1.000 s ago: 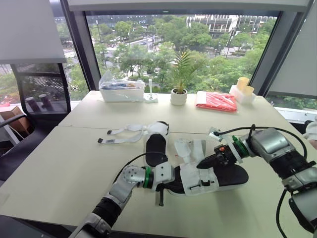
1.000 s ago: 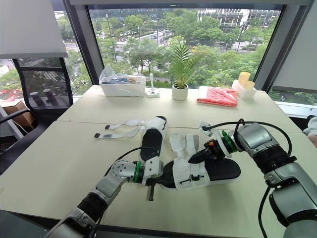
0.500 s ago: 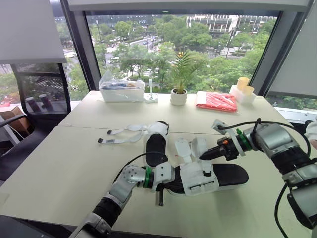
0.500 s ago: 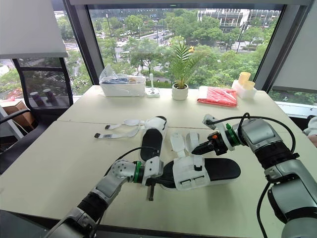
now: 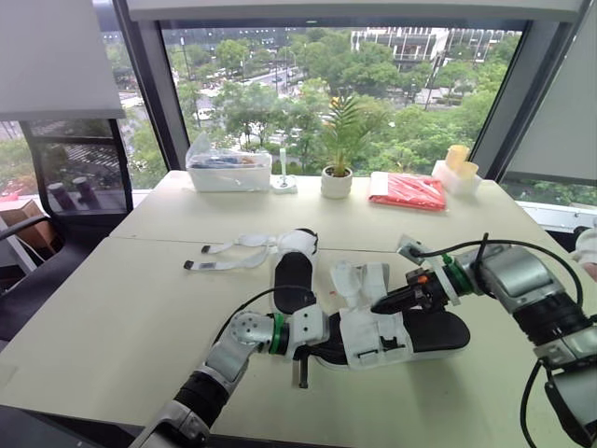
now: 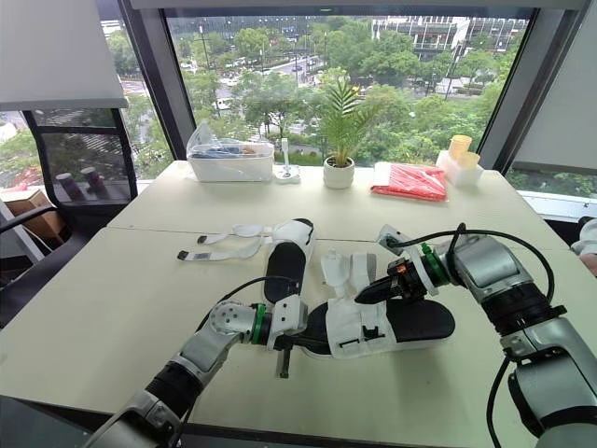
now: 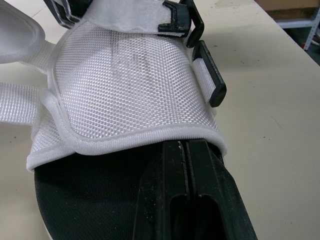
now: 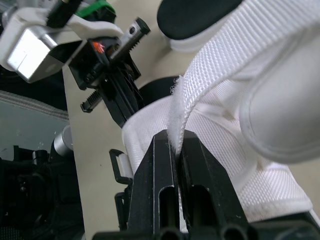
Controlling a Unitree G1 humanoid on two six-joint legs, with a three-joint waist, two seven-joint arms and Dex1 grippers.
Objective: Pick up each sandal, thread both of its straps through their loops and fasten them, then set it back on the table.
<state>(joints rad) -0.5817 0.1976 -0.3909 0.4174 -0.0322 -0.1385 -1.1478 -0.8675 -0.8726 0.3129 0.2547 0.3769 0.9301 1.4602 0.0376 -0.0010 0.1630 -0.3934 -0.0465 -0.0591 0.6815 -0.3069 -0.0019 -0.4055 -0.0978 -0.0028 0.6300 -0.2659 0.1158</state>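
The near sandal (image 5: 420, 334) lies on the counter (image 5: 112, 308), in front of the second sandal (image 5: 294, 273), whose loose straps trail across the counter. The left hand (image 5: 325, 340) is closed on the rim of the near sandal's white mesh upper at the toe end. The right hand (image 5: 378, 306) pinches a white strap (image 8: 210, 75) between closed fingers. Since half a second ago it has dropped back toward the upper, and the sandal has not shifted.
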